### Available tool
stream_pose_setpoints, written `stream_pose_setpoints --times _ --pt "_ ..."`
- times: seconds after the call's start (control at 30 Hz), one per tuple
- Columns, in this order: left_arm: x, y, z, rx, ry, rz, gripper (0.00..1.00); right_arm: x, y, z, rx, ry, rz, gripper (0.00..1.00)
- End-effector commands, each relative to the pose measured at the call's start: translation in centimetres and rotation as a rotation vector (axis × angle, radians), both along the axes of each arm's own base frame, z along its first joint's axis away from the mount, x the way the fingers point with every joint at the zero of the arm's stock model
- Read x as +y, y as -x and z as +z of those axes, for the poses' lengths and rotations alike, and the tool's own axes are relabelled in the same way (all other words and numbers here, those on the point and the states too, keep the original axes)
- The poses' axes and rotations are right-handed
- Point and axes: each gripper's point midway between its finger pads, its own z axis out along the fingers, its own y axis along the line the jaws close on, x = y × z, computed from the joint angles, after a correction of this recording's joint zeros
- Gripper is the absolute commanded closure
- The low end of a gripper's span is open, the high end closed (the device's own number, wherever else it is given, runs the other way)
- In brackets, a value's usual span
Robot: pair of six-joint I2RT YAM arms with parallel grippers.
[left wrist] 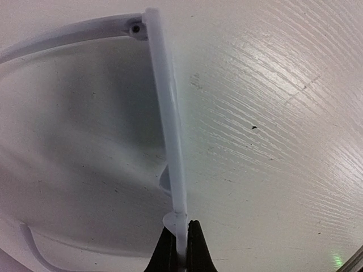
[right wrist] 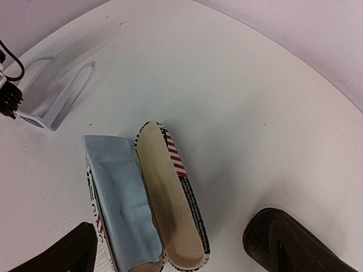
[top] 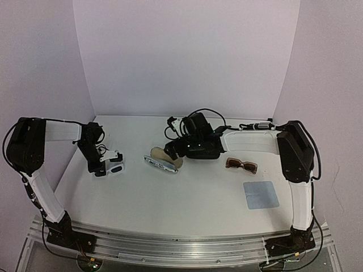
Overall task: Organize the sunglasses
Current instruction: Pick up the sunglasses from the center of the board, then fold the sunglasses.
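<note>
The white-framed sunglasses (top: 117,166) sit low over the table at the left, and my left gripper (top: 105,168) is shut on them. In the left wrist view the black fingertips (left wrist: 197,249) pinch the thin white frame (left wrist: 170,136) edge-on near its nose bridge. The brown sunglasses (top: 241,165) lie flat on the table at the right, clear of both arms. My right gripper (top: 172,149) hangs open above an open striped case (top: 161,162). In the right wrist view the case (right wrist: 170,198) lies between the spread fingers (right wrist: 283,243), and a pale blue cloth (right wrist: 122,204) fills one half.
A second pale blue cloth (top: 261,194) lies flat near the right arm's base. The white sunglasses (right wrist: 54,105) and the left gripper's black tip (right wrist: 8,99) show at the far left of the right wrist view. Purple walls enclose the white table (top: 187,198).
</note>
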Motion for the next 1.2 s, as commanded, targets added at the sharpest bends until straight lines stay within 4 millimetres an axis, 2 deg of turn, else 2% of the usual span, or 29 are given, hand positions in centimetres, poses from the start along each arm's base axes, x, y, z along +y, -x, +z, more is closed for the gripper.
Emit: stream_pose_setpoints --times 0.0,0.07,0.17,0.23,0.33,0.4,0.5,0.57,0.67,0.73,0.87,0.93,1.0,1.1,1.17 --pt "-1.5 -1.1 4.1 -0.03 0.09 0.0 1.0 0.5 0.0 5.5 -0.077 -0.105 -0.003 0.02" --pt "-3.1 -1.2 6.4 -0.024 0.182 -0.015 1.0 1.2 0.3 7.2 -0.066 -0.173 0.01 0.02" --pt "-6.1 -0.6 10.8 -0.026 0.364 -0.086 1.0 3.1 1.2 11.2 -0.076 -0.328 0.089 0.03" --pt "-8.0 0.4 13.9 -0.048 0.476 -0.167 1.0 4.4 2.3 14.0 -0.073 -0.455 0.164 0.05" --pt "-10.7 2.4 17.4 -0.081 0.612 -0.292 1.0 5.8 3.8 18.4 -0.071 -0.656 0.264 0.11" --pt "-12.0 3.4 19.0 -0.106 0.663 -0.355 1.0 6.1 4.4 20.7 -0.084 -0.754 0.305 0.19" --pt "-13.9 4.6 20.3 -0.137 0.69 -0.438 1.0 6.0 5.6 23.4 -0.107 -0.886 0.367 0.31" --pt "-14.8 5.1 20.9 -0.153 0.696 -0.475 1.0 5.9 6.0 24.3 -0.122 -0.933 0.396 0.42" --pt "-16.1 5.1 22.6 -0.184 0.735 -0.504 1.0 6.7 6.1 23.8 -0.078 -0.961 0.424 0.6" --pt "-16.8 4.7 24.4 -0.215 0.779 -0.504 1.0 7.8 6.4 21.8 0.021 -0.972 0.467 0.68" --pt "-18.2 4.6 29.4 -0.268 0.937 -0.494 1.0 9.8 7.4 16.6 0.307 -1.04 0.549 0.76" --pt "-18.7 4.6 31.5 -0.264 1.023 -0.457 1.0 10.3 8.2 15.7 0.435 -1.099 0.605 0.78" --pt "-19.0 4.6 32.1 -0.244 1.067 -0.433 1.0 10.4 8.7 15.9 0.448 -1.136 0.651 0.75" --pt "-19.1 4.5 31.7 -0.212 1.079 -0.41 1.0 9.4 8.2 16.9 0.365 -1.143 0.631 0.7" --pt "-19.0 4.3 31.2 -0.195 1.076 -0.377 1.0 7.5 6.5 17.2 0.318 -1.162 0.531 0.65"
